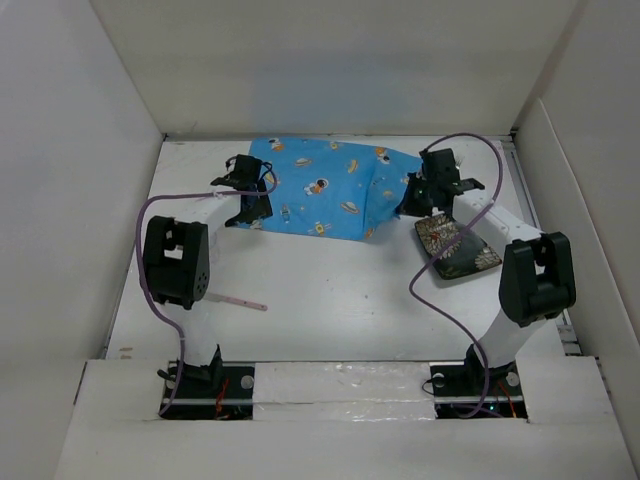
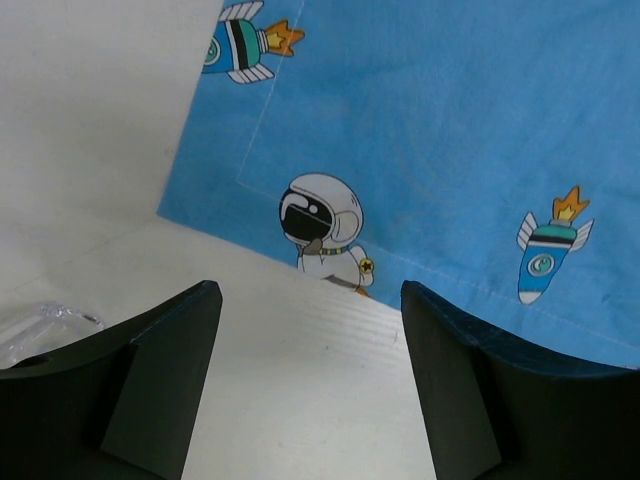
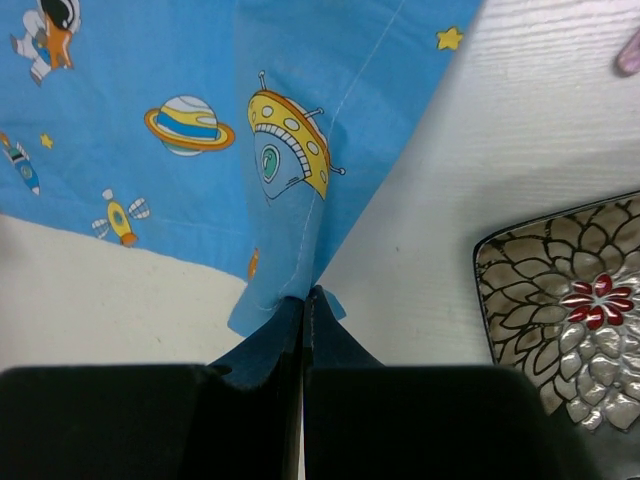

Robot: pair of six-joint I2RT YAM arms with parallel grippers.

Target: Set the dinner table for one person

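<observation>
The white dinner table (image 1: 330, 300) carries a blue cartoon-print placemat (image 1: 320, 185) at the back middle. My right gripper (image 1: 405, 205) is shut on the placemat's near right corner (image 3: 290, 270), and the cloth rises in a fold from the pinch. My left gripper (image 1: 258, 200) is open and empty. In the left wrist view it (image 2: 310, 300) hovers over bare table just short of the placemat's near edge. A dark square plate with a floral pattern (image 1: 457, 248) lies right of the placemat, under my right arm, and also shows in the right wrist view (image 3: 570, 310).
A thin pink utensil (image 1: 240, 300) lies on the table near my left arm. Something clear (image 2: 45, 322) shows at the lower left of the left wrist view. White walls (image 1: 70, 200) enclose the table on three sides.
</observation>
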